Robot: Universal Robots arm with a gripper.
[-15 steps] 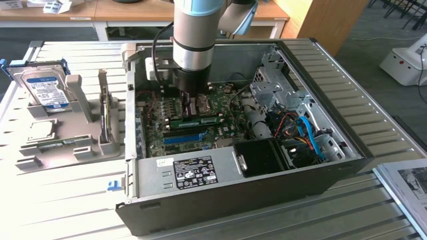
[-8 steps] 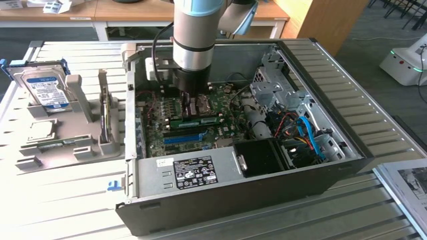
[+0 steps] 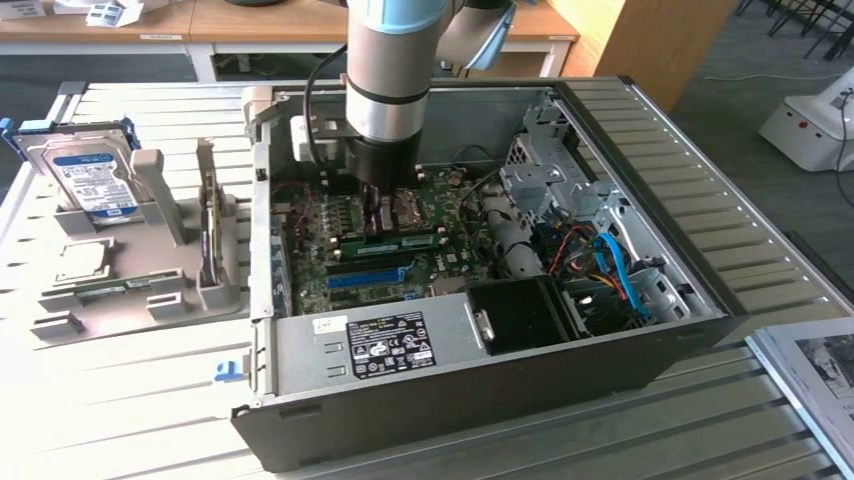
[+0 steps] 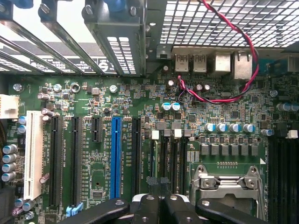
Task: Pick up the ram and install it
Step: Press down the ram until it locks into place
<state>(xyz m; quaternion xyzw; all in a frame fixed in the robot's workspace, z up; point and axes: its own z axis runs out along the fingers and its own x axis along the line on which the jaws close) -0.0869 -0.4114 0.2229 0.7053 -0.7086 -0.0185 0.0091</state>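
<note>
Exterior view?
— Long green circuit-board ram (image 3: 390,240) lies on the green motherboard (image 3: 400,262), inside the open black computer case (image 3: 534,385).
— And the black gripper (image 3: 388,208)?
— Closed just above the ram, likely pressing it home.

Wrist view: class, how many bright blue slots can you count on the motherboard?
1. The blue slot runs between black slots on the motherboard; the gripper may hide more.
</note>
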